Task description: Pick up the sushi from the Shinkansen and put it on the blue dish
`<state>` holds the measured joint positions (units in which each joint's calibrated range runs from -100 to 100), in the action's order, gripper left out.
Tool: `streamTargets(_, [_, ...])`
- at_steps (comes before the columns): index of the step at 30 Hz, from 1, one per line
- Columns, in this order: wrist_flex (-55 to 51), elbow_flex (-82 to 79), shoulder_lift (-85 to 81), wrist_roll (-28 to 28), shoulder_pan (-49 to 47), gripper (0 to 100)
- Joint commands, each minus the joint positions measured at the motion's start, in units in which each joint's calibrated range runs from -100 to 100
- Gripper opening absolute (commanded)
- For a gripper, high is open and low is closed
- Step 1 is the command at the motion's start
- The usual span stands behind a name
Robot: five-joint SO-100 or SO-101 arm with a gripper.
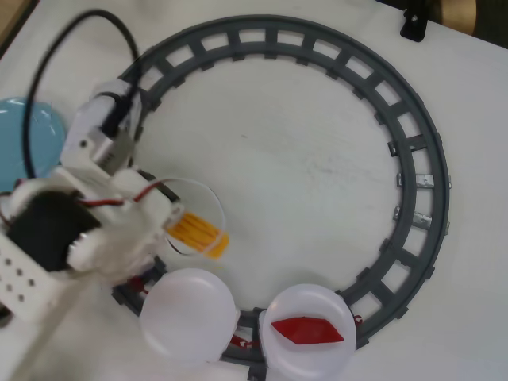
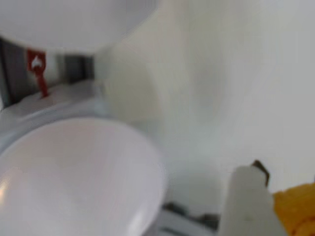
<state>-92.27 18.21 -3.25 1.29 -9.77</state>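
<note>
Yellow-orange and ridged, a piece shows right at the tip of your gripper point(image 1: 176, 225) in the overhead view, over the first white plate car point(image 1: 190, 216), and the wrist view shows the same orange beside one pale finger point(image 2: 248, 204) at the lower right. With the blur and the arm's own bulk in the way, you can't be certain whether that is sushi gripped in the jaws or part of the gripper itself; whether the sushi is lifted clear of the plate or still resting on it cannot be told either. By my reading, you are at the pick-up stage: whether the grasp is made is open, but the carry and the drop are both still to do. The blue dish point(image 1: 24, 143) lies behind the jaws, beyond the arm at the left edge of the overhead view, well apart from the sushi and empty as far as it shows. Ahead of the jaws along the grey track point(image 1: 413, 159) stand an empty white plate point(image 1: 187, 316) and one holding the red pointed piece point(image 1: 307, 330). The train's nose is not clearly visible.
</note>
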Motion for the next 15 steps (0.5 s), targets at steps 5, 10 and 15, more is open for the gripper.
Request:
streamTargets(5, [-1.4, 6.0, 0.1, -1.3, -12.8, 3])
streamTargets(10, [-1.3, 6.0, 0.1, -1.8, -25.3, 3])
streamTargets(15, [1.4, 4.2, 0.2, -2.5, -39.7, 3])
